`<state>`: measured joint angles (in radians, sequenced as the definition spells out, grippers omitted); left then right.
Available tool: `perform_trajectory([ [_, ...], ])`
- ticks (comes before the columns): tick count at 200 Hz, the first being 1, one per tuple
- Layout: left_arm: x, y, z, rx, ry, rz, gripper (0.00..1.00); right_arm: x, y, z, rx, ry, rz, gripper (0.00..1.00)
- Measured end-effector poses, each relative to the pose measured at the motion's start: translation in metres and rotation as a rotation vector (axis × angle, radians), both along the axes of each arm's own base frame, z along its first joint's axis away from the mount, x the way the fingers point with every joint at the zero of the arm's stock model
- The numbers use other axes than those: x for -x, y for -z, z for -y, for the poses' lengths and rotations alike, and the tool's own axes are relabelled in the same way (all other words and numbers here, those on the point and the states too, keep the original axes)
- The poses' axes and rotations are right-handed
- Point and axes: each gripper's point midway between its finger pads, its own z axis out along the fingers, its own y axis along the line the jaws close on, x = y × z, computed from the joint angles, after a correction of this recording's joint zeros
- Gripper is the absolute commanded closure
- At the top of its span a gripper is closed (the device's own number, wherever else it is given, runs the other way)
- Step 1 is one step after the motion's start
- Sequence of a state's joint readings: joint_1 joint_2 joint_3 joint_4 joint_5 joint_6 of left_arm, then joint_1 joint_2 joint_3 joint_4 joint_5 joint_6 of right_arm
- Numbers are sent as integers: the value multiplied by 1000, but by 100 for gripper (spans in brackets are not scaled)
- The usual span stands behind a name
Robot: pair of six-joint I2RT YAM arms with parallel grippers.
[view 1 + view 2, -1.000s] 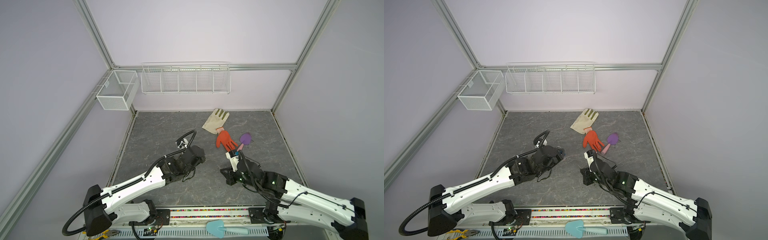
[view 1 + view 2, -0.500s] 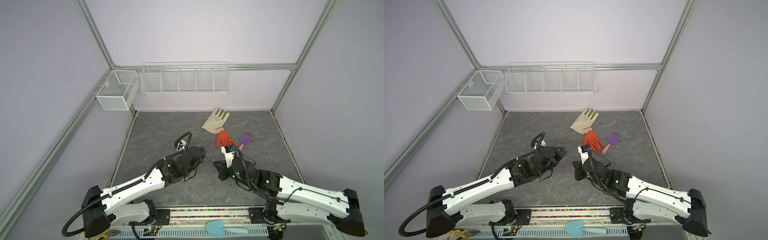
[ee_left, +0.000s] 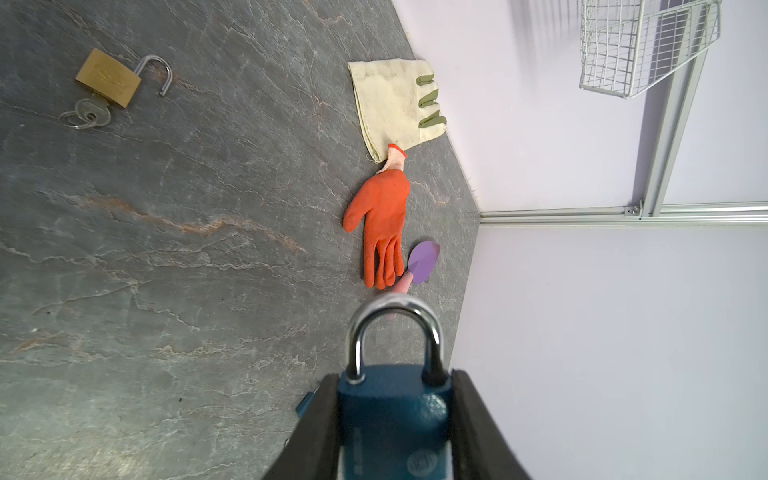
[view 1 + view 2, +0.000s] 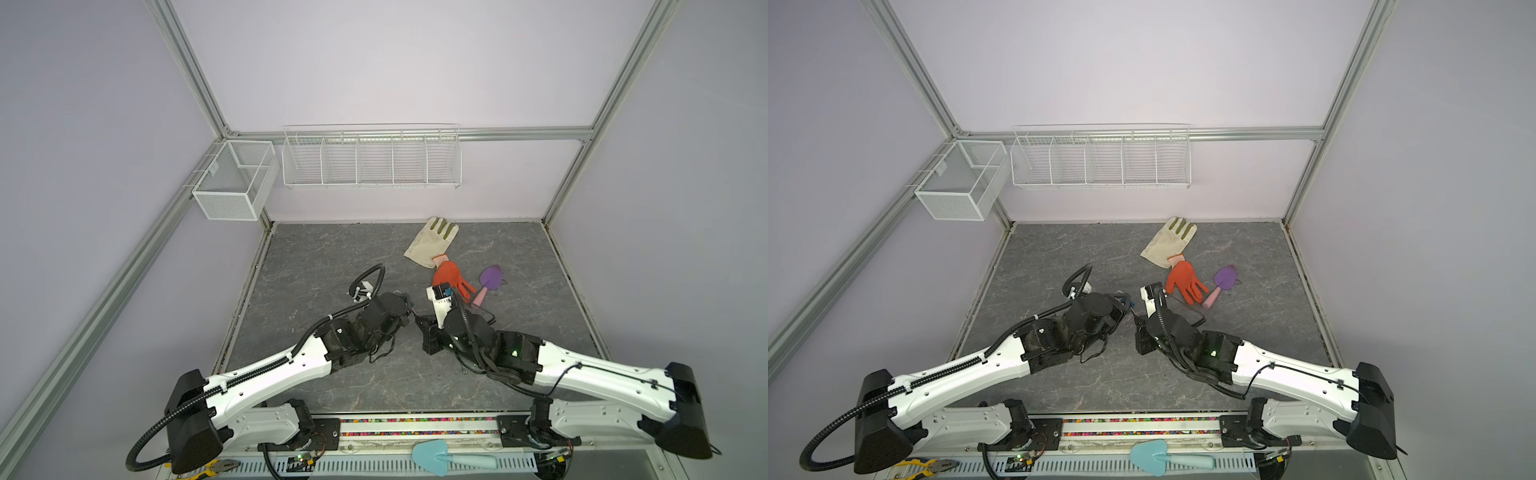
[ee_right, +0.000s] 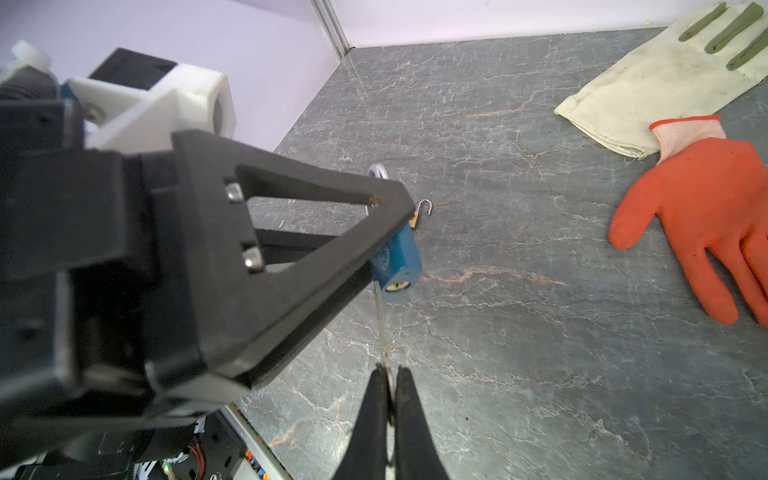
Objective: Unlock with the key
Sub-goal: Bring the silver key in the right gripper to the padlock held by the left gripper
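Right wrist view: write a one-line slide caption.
Right gripper points a key at the blue padlock held in the left gripper.

Blue padlock, silver shackle closed: clamped in left tool. Thin silver key: pinched in right tool, tip at the padlock's brass keyway end.

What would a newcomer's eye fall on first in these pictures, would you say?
At mid-table the arms meet: the left gripper clamps a blue padlock, shackle shut, and the right gripper pinches a key, its tip at the padlock's keyhole end. Beyond them lie a brass padlock, already open, and to the right a bright orange glove.
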<state>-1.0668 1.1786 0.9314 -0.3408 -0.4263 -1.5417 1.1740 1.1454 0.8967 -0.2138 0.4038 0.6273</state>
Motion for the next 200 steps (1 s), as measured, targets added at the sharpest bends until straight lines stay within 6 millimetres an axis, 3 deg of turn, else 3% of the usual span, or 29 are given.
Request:
perform_trajectory([
  [200, -5, -6, -3, 8, -21, 23, 100, -12, 6, 1, 60, 14, -22, 94],
])
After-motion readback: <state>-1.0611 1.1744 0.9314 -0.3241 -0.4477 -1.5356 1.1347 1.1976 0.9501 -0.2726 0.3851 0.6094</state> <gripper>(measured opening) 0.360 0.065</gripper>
